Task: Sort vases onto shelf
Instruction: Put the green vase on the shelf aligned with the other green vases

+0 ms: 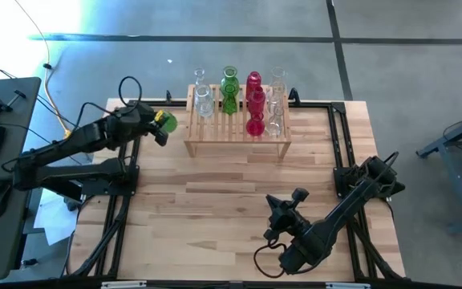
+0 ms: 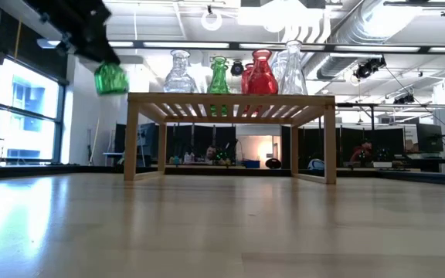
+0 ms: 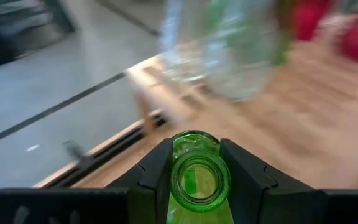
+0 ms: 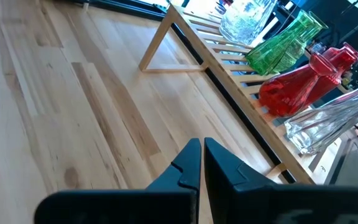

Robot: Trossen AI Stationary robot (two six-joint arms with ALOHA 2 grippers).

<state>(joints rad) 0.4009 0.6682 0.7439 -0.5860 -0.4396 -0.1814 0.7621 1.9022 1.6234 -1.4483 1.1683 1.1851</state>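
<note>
Left gripper (image 1: 160, 124) is clamped on a small green vase (image 1: 166, 121), its two fingers (image 3: 155, 171) pinching the neck just under the rim, so the left wrist view looks straight down the open mouth. In the low view the vase hangs clear of the tabletop, about level with the slatted top of the shelf (image 2: 230, 100) and just off its left end. From above, it sits close beside the shelf's left end, near the far edge of the tabletop (image 1: 215, 193).

On the shelf stand the sorted vases in rows: clear ones (image 1: 203, 98) nearest the carried vase, then a green one (image 1: 229, 87), then red ones (image 1: 254, 103), then more clear glass (image 1: 276, 104) at the right end. The carried vase's long axis is strongly tilted, well away from upright. The green row therefore lies beyond the clear vases from the gripper, so I judge the coming move needs to pass over or around that glass; the front part of the slats looks more open than the back.

Right gripper (image 4: 201, 163) waits over the near right part of the tabletop, well apart from the shelf, fingers pressed together and holding nothing. The left arm is clearly the nearer one.
</note>
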